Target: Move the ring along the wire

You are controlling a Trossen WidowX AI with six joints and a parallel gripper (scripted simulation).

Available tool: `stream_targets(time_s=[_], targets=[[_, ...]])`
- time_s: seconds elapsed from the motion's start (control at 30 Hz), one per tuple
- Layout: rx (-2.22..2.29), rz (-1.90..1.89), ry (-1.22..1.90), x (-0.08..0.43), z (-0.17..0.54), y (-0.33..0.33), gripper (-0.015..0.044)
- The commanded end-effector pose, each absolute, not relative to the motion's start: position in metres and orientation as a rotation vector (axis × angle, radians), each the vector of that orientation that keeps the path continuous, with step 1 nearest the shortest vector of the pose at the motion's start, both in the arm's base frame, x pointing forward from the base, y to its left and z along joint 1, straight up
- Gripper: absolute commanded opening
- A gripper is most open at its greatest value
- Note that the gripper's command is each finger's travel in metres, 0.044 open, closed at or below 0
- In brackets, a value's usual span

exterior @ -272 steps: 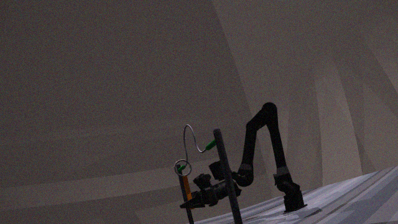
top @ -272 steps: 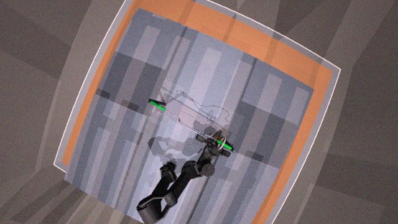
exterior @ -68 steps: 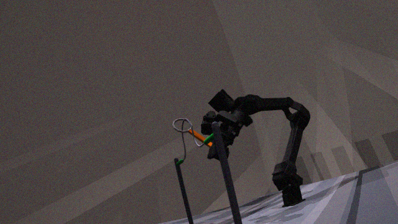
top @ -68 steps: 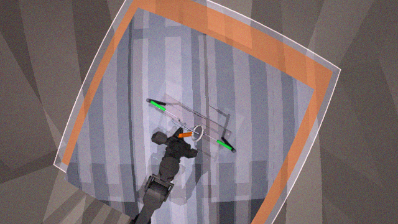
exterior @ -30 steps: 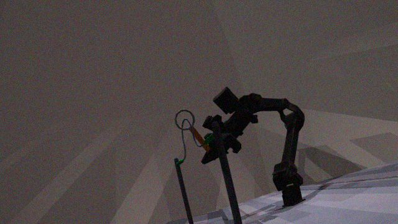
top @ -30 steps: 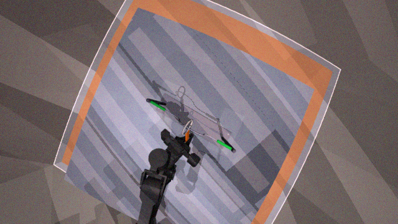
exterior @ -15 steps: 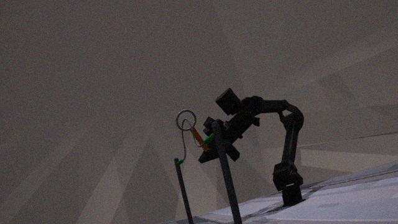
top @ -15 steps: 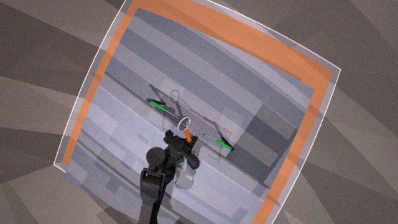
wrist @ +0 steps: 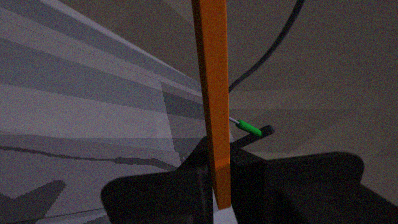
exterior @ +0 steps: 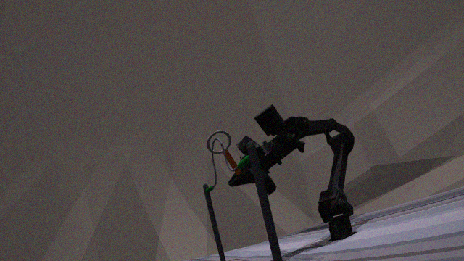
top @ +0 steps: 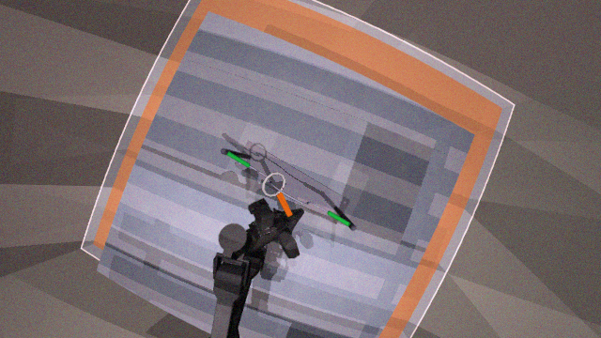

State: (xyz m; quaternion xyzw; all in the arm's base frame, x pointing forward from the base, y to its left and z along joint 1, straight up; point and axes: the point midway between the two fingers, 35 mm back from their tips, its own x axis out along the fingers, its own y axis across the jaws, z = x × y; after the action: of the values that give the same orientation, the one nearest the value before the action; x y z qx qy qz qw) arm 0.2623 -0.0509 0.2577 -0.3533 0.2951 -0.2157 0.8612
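Pale round ring (top: 266, 192) (exterior: 208, 145) out over the thin grey wire (top: 317, 206) (exterior: 215, 170) (wrist: 267, 56)
The black gripper (top: 277, 227) (exterior: 241, 174) (wrist: 210, 140) clenches its straight orange handle (top: 285, 205) (exterior: 230, 159) (wrist: 215, 90) — between both green ends.
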Motion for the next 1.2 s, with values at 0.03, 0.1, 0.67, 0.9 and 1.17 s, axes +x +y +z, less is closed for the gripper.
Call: stream_targets(time_s=[0.03, 0.1, 0.67, 0.9, 1.17], targets=[[-0.833, -0.488, 0.601, 0.260, 0.264, -0.055, -0.0150], [-0.869, -0.500, 0.596, 0.260, 0.266, -0.057, -0.0150], [-1.171, -0.591, 0.552, 0.259, 0.282, -0.066, -0.0150], [-1.276, -0.621, 0.534, 0.259, 0.287, -0.067, -0.0150], [-1.352, -0.643, 0.520, 0.259, 0.288, -0.068, -0.0150]])
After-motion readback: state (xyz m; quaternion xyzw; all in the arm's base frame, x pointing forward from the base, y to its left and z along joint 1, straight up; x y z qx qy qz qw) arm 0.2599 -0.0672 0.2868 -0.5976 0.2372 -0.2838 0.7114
